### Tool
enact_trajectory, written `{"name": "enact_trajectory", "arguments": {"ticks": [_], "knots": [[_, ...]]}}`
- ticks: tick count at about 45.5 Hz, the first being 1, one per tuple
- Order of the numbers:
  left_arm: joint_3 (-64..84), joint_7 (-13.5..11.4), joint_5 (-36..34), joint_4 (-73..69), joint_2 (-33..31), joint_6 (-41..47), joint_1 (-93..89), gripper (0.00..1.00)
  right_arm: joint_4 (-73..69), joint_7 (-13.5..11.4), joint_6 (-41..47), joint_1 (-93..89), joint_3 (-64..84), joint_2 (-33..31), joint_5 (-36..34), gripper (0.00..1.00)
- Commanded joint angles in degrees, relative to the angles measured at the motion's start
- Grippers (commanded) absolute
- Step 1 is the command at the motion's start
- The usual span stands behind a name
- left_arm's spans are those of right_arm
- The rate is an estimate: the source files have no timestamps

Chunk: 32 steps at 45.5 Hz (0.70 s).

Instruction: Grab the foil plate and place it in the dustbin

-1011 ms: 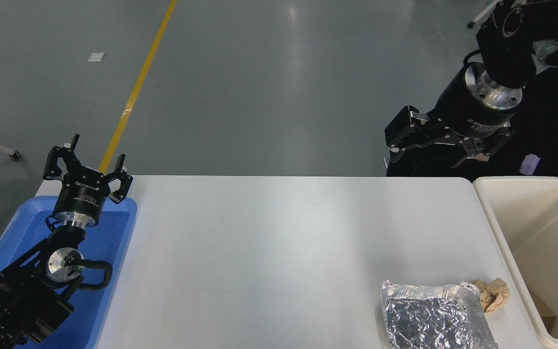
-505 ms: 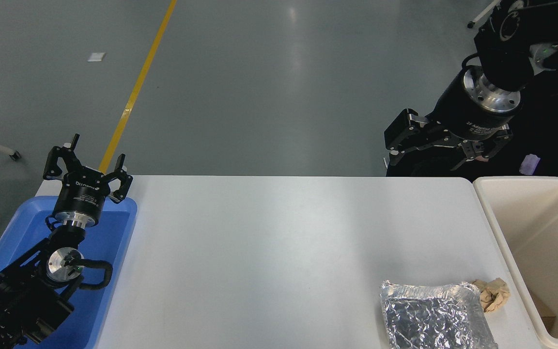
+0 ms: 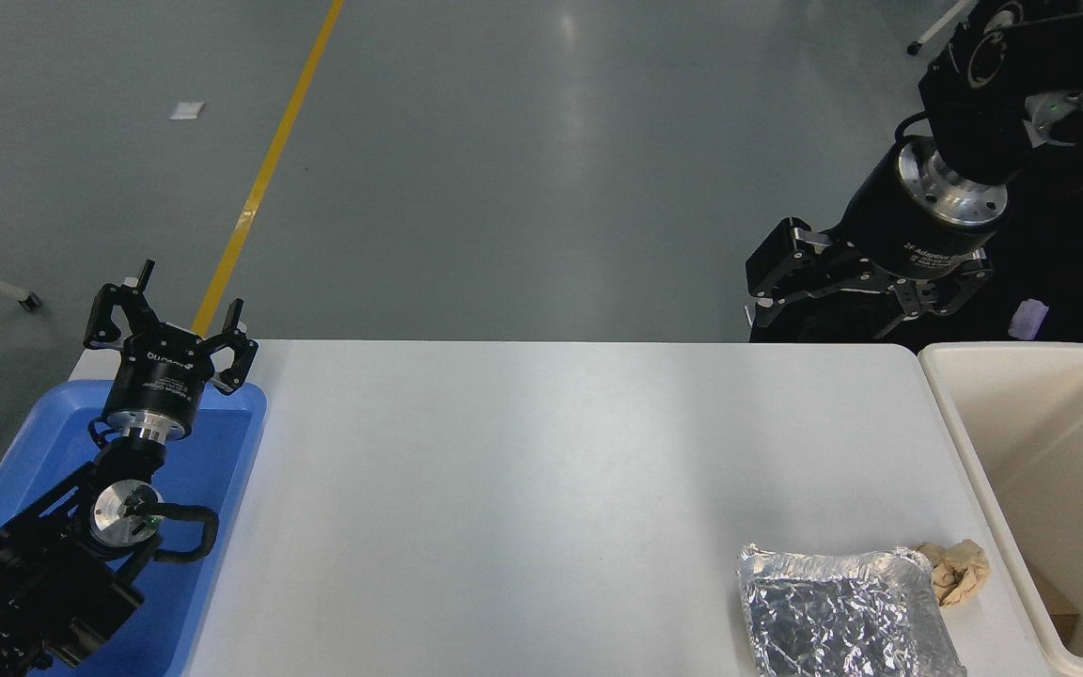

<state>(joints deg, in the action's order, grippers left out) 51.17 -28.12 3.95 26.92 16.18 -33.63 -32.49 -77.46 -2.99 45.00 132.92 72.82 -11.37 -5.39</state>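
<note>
While beside the dustbin point(image 3: 974, 451), foil plate point(image 3: 842, 611) touching a tan paper wad point(image 3: 955, 569), right gripper point(image 3: 852, 306) jaws spread

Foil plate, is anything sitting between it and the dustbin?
Yes: a small crumpled tan paper wad lies against the far right corner of the crinkled silver foil plate, between it and the cream plastic dustbin. Otherwise only bare white table separates them.
</note>
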Motion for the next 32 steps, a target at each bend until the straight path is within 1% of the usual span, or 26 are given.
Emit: {"name": "enact_trajectory", "arguments": {"ticks": [1, 12, 17, 21, 24, 32], "knots": [[-0.02, 0.00, 0.00, -0.03, 0.08, 0.06, 0.05, 0.99, -0.24, 0.00, 0.00, -1.35, -0.30, -0.32, 0.03, 1.00], [-0.02, 0.00, 0.00, -0.03, -0.01, 0.15, 0.05, 0.99, -0.41, -0.09, 0.00, -4.86, -0.83, -0.58, 1.52, 1.00], [-0.02, 0.00, 0.00, 0.06, -0.01, 0.15, 0.05, 0.99, -0.50, -0.09, 0.00, -6.36, -0.92, -0.67, 3.27, 1.00], [-0.02, 0.00, 0.00, 0.06, -0.01, 0.23, 0.05, 0.99, -0.68, -0.18, 0.00, -7.24, -0.83, -1.98, 3.63, 1.00], [-0.02, 0.00, 0.00, -0.03, -0.01, 0.32, 0.05, 0.99, -1.20, -0.18, 0.00, -8.47, -0.83, -3.04, 5.82, 1.00], [-0.02, 0.00, 0.00, -0.03, -0.01, 0.32, 0.05, 0.99, -1.29, -0.26, 0.00, -13.82, -0.92, -4.18, 15.22, 1.00]]}}
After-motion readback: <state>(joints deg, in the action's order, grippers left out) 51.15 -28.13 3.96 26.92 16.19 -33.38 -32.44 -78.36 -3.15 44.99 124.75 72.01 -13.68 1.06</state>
